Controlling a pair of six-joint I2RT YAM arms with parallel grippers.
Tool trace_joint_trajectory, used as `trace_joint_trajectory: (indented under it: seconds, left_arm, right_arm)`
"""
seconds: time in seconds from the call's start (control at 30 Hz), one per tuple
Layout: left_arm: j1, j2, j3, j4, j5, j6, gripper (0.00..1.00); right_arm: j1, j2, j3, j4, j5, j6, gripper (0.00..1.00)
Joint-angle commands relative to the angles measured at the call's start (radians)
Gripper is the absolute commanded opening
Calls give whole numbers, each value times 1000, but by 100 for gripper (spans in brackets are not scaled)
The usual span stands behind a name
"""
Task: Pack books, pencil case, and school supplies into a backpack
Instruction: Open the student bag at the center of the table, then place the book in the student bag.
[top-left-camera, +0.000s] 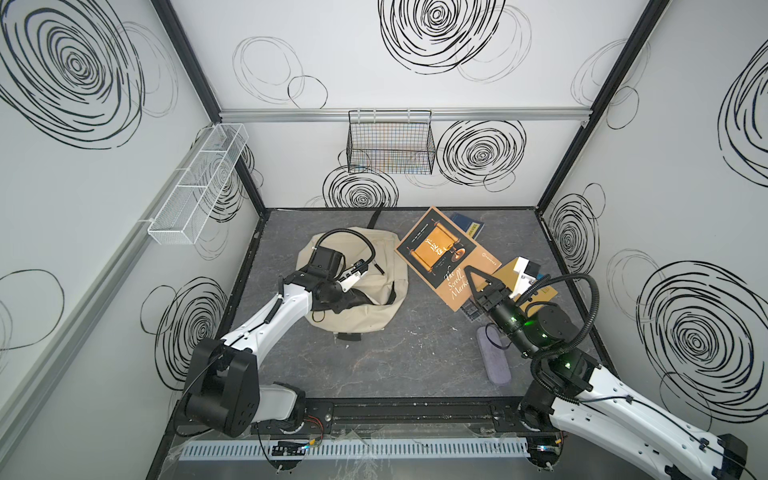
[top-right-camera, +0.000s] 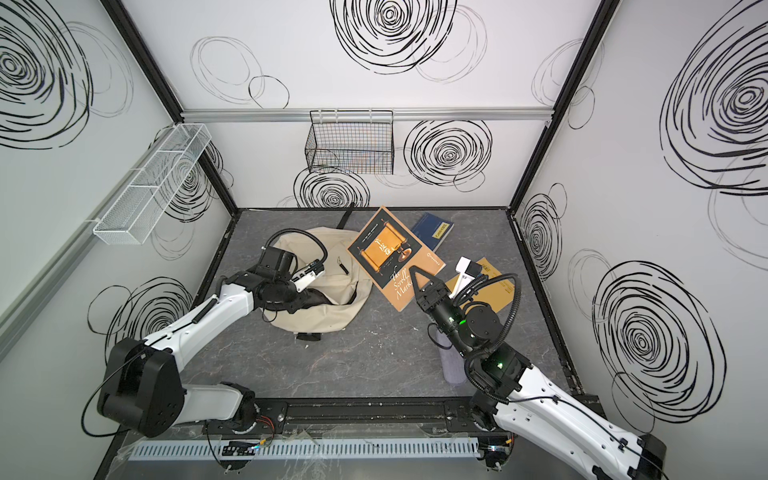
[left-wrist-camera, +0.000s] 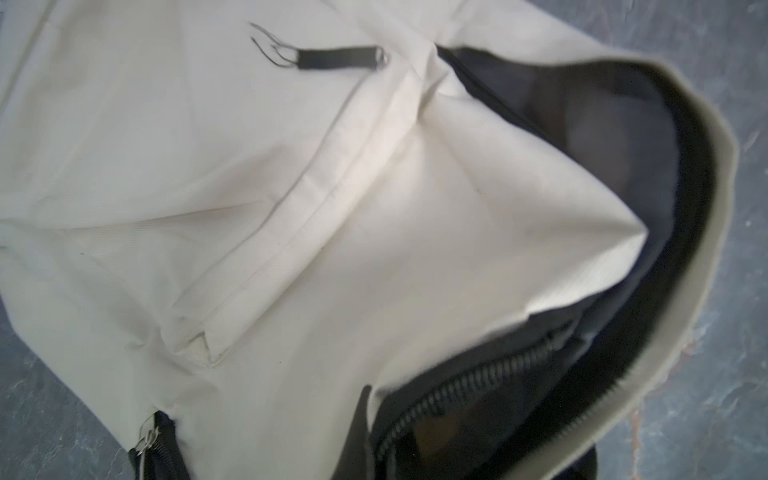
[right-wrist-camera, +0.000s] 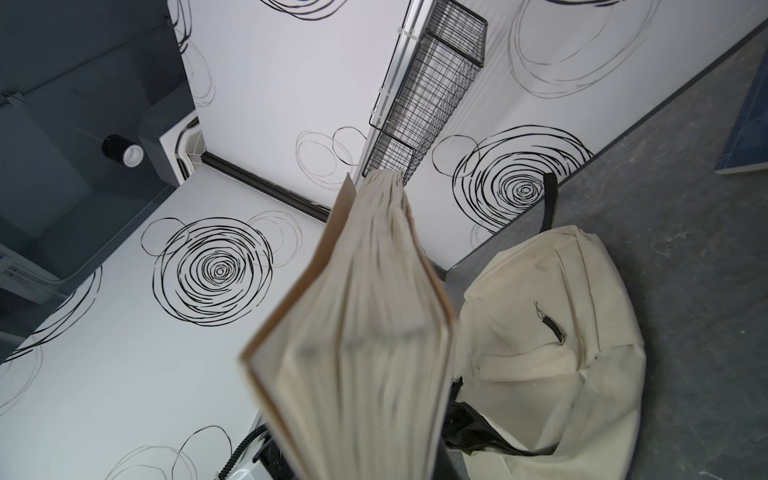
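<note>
The cream backpack (top-left-camera: 374, 266) (top-right-camera: 332, 291) lies on the left of the mat with its main zipper open. My left gripper (top-left-camera: 351, 302) reaches down at the mouth and is shut on the edge of the front panel; one dark finger (left-wrist-camera: 360, 419) shows against the cloth beside the zipper (left-wrist-camera: 478, 382). My right gripper (top-left-camera: 472, 277) is shut on the lower corner of the brown scroll book (top-left-camera: 440, 253) (right-wrist-camera: 365, 332) and holds it tilted above the mat. The navy book (top-left-camera: 467, 224) lies behind, the mustard book (top-left-camera: 540, 293) under the right arm. The lavender pencil case (top-left-camera: 492, 359) and the dark supplies packet (top-left-camera: 469, 312) lie close by.
A black wire basket (top-left-camera: 390, 145) hangs on the back wall. A white mesh shelf (top-left-camera: 199, 183) runs along the left wall. The arms' black base rail (top-left-camera: 415, 415) borders the front of the grey mat (top-left-camera: 415, 353).
</note>
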Motion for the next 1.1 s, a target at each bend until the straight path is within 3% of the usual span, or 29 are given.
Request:
trace_joint_trajectory:
  seconds: [0.0, 0.1, 0.2, 0.4, 0.63, 0.83, 1.07]
  left_arm:
    - [-20, -127, 48, 205, 55, -270, 0]
    - [-70, -232, 1, 341, -19, -448, 0]
    - [-142, -309, -49, 425, -171, -608, 0]
    - [-207, -327, -42, 389, -416, -855, 0]
    - [-324, -299, -24, 456, -541, -950, 0]
    - [-376, -258, 74, 460, -572, -923, 0]
    - [-406, -277, 78, 490, -623, -915, 0]
  right_arm:
    - [-5, 24, 13, 56, -52, 106, 0]
    - [-2, 62, -24, 107, -89, 188, 0]
    - [3, 92, -23, 89, -120, 226, 0]
    - [47, 78, -57, 16, -41, 321, 0]
    - [204, 72, -100, -52, 116, 394, 0]
    - [350, 128, -101, -67, 224, 450, 0]
    - [383, 226, -95, -20, 271, 514, 0]
